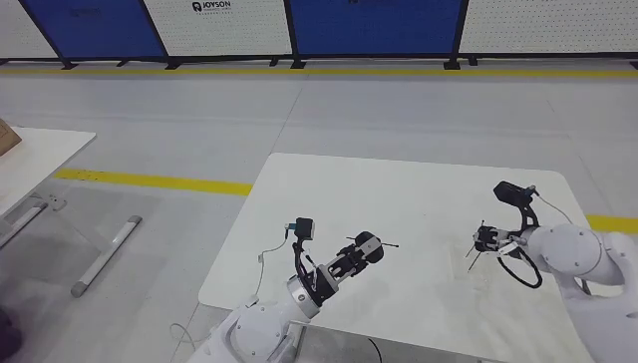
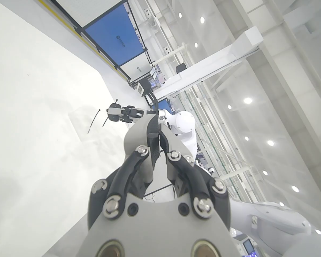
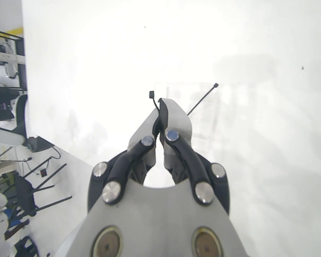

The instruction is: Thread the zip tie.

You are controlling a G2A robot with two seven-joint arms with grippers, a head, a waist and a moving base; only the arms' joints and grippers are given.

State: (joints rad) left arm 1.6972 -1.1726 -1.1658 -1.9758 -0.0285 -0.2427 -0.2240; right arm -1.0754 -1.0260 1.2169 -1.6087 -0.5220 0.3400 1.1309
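**A:** Item one, the left gripper [image 2: 157, 127]?
**B:** Near middle of the tabletop [image 1: 419, 193], raised off it. Its fingers [image 2: 137, 137] are clenched on the first zip tie [image 1: 389, 245], a thin black strip whose free length sticks out toward the right.

**A:** Item two, the right gripper [image 3: 160, 108]?
**B:** Right side of the tabletop, well apart from the left gripper. Its fingers [image 3: 176, 116] are pressed together on the second zip tie [image 3: 153, 98]. The square head of that tie stands just beyond the fingertips.

**A:** Anything loose?
**B:** A third zip tie [image 3: 202, 99] lies flat and straight on a clear sheet [image 3: 211, 124], just beside the right gripper. Nothing touches it.

**A:** Status of the threading?
**B:**
- **Done, by my reading:** the pick-up, with one tie gripped in each gripper.
- **Not begun:** the threading itself. No tie forms a loop, and no tail sits in any head that I can see.
- **Unclear:** which tail is meant for which head.

**A:** Left to do?
**B:**
- Bring the two grippers together.
- Line a pointed tail up with a head slot.
- Push the tail through and pull it until it catches.
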